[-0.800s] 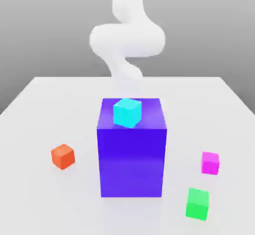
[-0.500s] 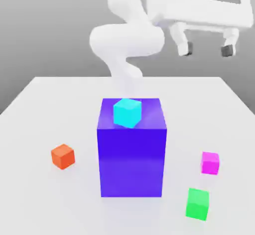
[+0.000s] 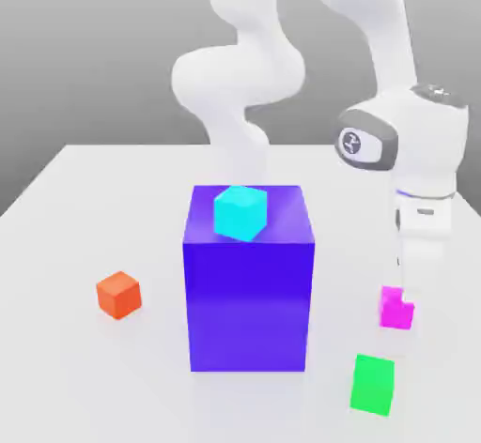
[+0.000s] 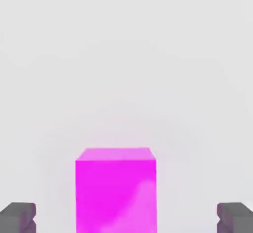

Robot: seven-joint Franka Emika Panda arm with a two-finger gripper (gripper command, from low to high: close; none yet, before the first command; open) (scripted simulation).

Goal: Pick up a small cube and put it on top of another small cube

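Observation:
A small magenta cube [image 3: 396, 313] rests on the white table, at the exterior view's right. My gripper [image 3: 405, 293] has come straight down over it, the white hand standing just above the cube. In the hand view the magenta cube [image 4: 115, 190] sits midway in my gripper [image 4: 126, 217]. The dark fingertips [image 4: 18, 216] stand wide on either side, each with a clear gap to the cube, so the gripper is open. A small cyan cube [image 3: 240, 212] lies on top of the tall blue block [image 3: 248, 300]. A small green cube [image 3: 373, 384] and a small orange cube [image 3: 118, 294] sit on the table.
The tall blue block stands in the middle of the table [image 3: 75, 375], to the left of my hand in the exterior view. The green cube lies close in front of the magenta one. The arm's white links [image 3: 240, 75] rise behind the block.
The hand has come down from high above the table's right side to just over the magenta cube. None of the cubes has moved.

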